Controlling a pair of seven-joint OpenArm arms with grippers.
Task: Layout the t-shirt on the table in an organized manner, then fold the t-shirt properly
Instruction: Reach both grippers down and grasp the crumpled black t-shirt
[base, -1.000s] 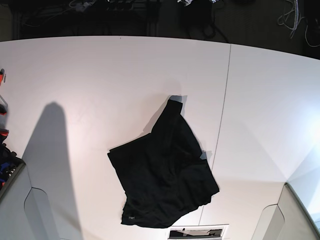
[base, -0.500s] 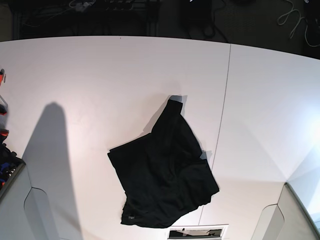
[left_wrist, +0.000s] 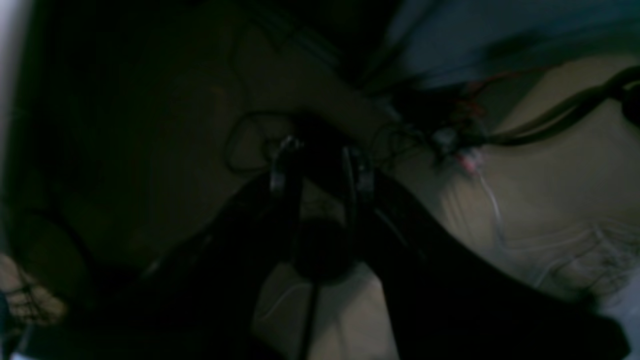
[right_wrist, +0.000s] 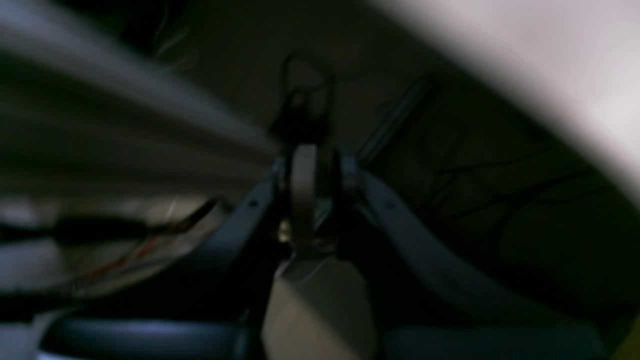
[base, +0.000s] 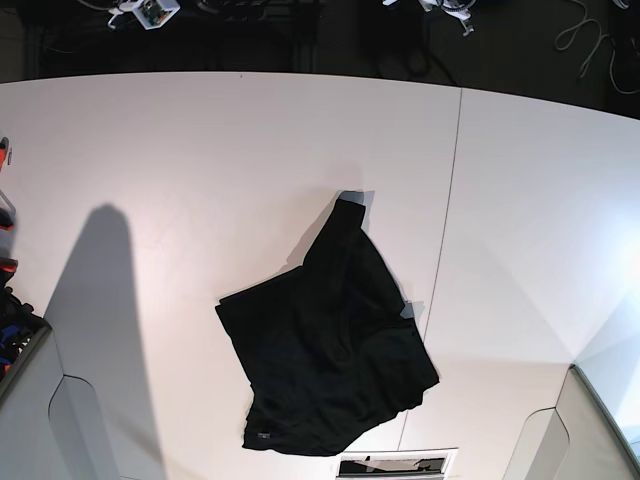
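White tabletop fills most of the base view: the table (base: 200, 160) spans the frame from left to right, with a thin dark seam line (base: 447, 210) running down its right half. Beyond its far edge, along the top of the frame, lies a dark floor with loose cables (base: 590, 35).

The t-shirt (base: 325, 355) lies crumpled at lower centre of the base view, just left of the seam. It is black, bunched into an uneven heap, with one narrow part reaching up toward the middle of the frame. A small grey tag (base: 262, 436) shows near its lower left edge. No print is visible. Neither arm touches the shirt or shows clearly in this view.

The left wrist view is dim and blurred. The left gripper (left_wrist: 320, 170) sits at centre, its two dark fingers standing apart with a visible gap, and nothing can be seen between them. Behind it are cables and a pale floor.

The right wrist view is also dark and blurred. The right gripper (right_wrist: 312, 170) sits at centre with its fingers close together; whether it is fully clenched cannot be told. A pale table edge crosses the upper right corner.
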